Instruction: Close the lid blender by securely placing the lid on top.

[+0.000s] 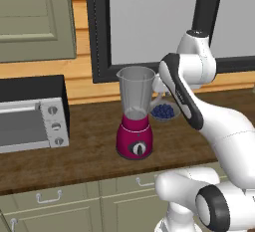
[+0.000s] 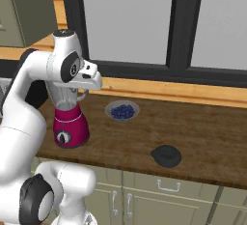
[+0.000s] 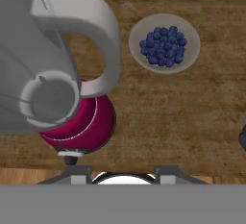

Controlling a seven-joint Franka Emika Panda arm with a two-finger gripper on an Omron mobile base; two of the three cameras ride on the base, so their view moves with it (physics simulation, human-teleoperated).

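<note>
Right base view, left to right: blender point(image 2: 70, 122), jar open-topped; tool point(image 2: 91, 79) above the jar, jaw state indeterminable; blueberry bowl point(image 2: 122, 111); lid point(image 2: 166, 155) flat on desk point(image 2: 207, 132), well apart. Lid judged light, rigid; grip centre knob.

Open counter point(image 2: 212, 137) around lid point(image 2: 166, 155); blueberry bowl point(image 2: 122, 110) beside blender point(image 2: 70, 122).

No readable text, brand or number anywhere: the blender point(image 1: 134, 121) dial and the toaster oven point(image 1: 32, 121) knobs carry only small marks, too small to read, & the counter point(image 2: 202, 127) has no labels
</note>
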